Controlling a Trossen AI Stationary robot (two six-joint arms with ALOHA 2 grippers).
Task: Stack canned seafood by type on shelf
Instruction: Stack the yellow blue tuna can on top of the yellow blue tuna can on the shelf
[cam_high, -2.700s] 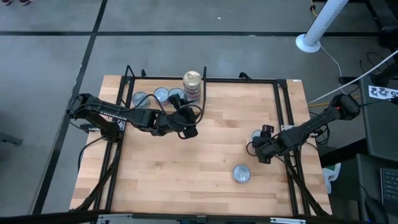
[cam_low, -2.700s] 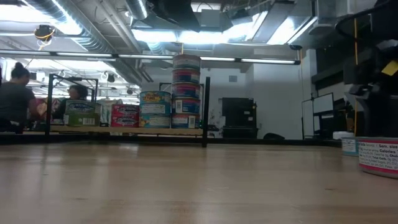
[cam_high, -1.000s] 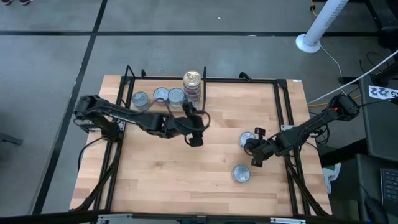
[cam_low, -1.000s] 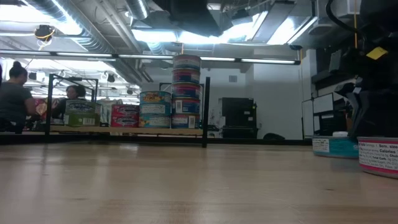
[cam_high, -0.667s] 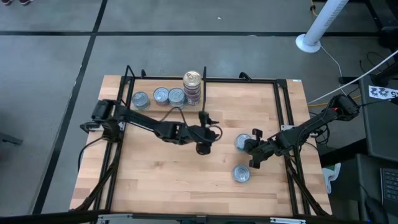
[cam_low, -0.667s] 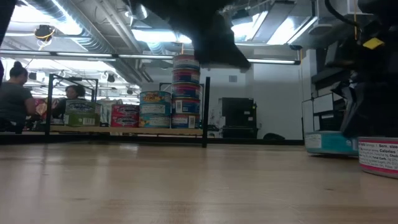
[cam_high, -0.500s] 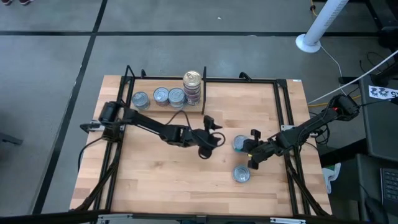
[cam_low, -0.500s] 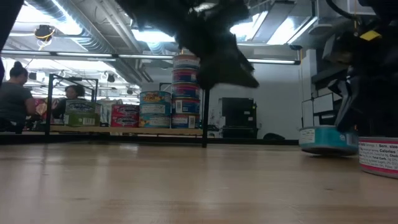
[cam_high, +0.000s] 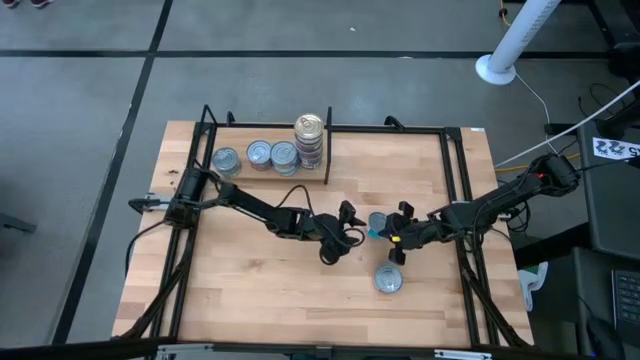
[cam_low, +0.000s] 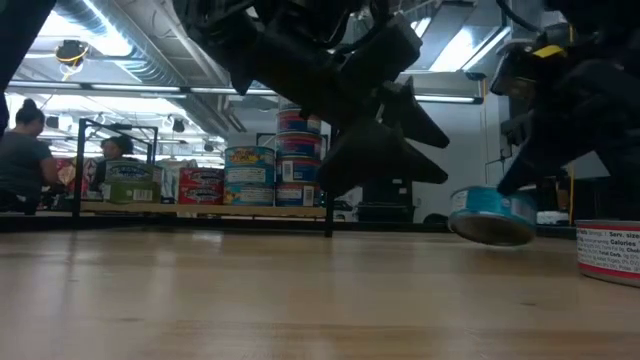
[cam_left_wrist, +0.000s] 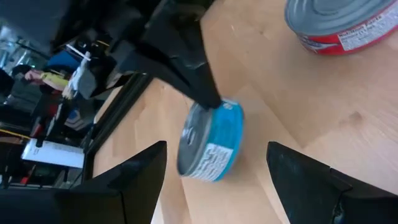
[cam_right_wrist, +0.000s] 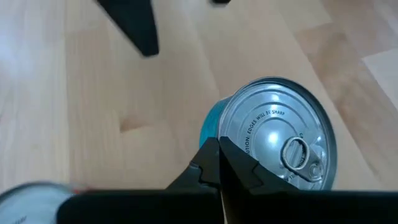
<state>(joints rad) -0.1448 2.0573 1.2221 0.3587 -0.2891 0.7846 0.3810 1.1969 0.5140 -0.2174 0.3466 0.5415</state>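
High view, teal tin (cam_high: 378, 223) over mid-table (cam_high: 250, 290), end effectors (cam_high: 352, 225) flanking

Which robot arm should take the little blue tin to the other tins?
Probably the left. Its open left gripper hangs right beside the tilted blue round tin that the right gripper holds, and the left arm's side is nearer the stacked tins on the wooden shelf.

Wooden table (cam_high: 270, 290) bears one loose tin (cam_high: 388, 279), seemingly red-labelled.

Grey floor (cam_high: 80, 90); white post (cam_high: 515, 40); ceiling strip lights (cam_low: 260, 58); people seated (cam_low: 25, 160).
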